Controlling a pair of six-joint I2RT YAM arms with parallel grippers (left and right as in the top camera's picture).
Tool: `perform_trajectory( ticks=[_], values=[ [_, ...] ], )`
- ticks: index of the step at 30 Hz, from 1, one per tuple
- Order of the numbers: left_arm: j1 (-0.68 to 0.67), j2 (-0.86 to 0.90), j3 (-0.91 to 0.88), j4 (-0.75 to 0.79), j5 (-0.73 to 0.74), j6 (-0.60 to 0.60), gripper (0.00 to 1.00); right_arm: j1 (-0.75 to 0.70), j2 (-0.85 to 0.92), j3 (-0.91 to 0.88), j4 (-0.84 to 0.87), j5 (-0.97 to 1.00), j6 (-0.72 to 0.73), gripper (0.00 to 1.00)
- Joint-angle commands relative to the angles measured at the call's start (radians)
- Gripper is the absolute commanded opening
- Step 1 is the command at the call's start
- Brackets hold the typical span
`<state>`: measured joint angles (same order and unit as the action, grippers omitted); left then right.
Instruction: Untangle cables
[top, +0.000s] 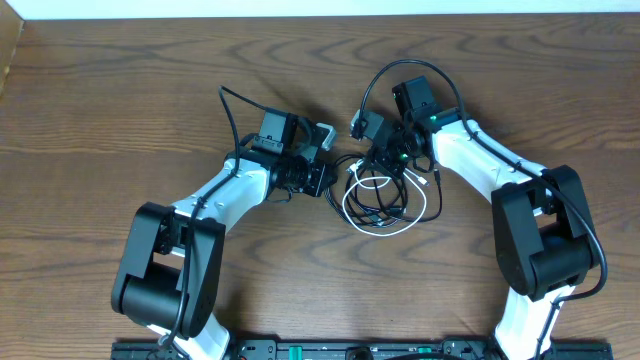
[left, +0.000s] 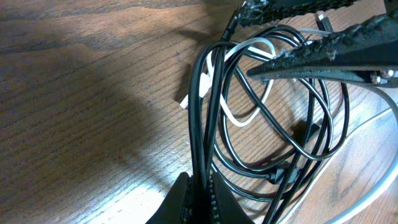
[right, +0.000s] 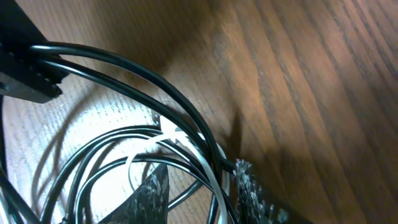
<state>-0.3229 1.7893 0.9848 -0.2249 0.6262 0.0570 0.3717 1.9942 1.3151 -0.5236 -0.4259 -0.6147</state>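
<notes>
The table (top: 120, 90) is made of brown wood. It has dark wavy lines running across it. A thin white strip (top: 300, 8) runs along the far edge at the top.

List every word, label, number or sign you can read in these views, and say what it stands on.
No readable text in any view.
On the black rail at the overhead view's bottom edge: small light marks, too small to read.
On the cables and the table: no lettering visible.
</notes>
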Motion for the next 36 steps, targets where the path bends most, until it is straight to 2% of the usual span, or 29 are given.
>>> perform_trajectory(
  ticks=[1, 13, 16, 18, 19, 22, 29, 36],
  values=[
    [0.002, -0.005, -0.014, -0.003, 0.013, 0.021, 0.08, 0.003, 0.004, 0.003, -0.001, 0.008, -0.015, 0.29],
    [0.002, -0.005, -0.014, -0.002, 0.013, 0.021, 0.08, 0.012, 0.004, -0.055, 0.024, 0.005, -0.015, 0.24],
    [0.002, -0.005, -0.014, -0.002, 0.013, 0.021, 0.08, 0.012, 0.004, -0.057, 0.030, 0.005, -0.015, 0.13],
    [0.002, -0.005, -0.014, -0.002, 0.010, 0.021, 0.08, 0.011, 0.004, -0.057, 0.037, 0.005, -0.014, 0.02],
    [0.002, -0.005, -0.014, -0.002, 0.009, 0.021, 0.08, 0.011, 0.002, -0.056, 0.038, 0.003, -0.010, 0.01],
    [0.002, -0.005, -0.014, -0.003, -0.031, 0.019, 0.08, 0.011, -0.021, -0.053, 0.034, -0.040, 0.015, 0.01],
    [0.002, -0.005, -0.014, -0.002, -0.208, -0.090, 0.08, 0.011, -0.110, -0.053, -0.014, -0.082, 0.015, 0.01],
    [0.002, -0.005, -0.014, -0.002, -0.220, -0.098, 0.08, 0.005, -0.129, -0.053, -0.087, -0.053, 0.011, 0.01]
  ],
)
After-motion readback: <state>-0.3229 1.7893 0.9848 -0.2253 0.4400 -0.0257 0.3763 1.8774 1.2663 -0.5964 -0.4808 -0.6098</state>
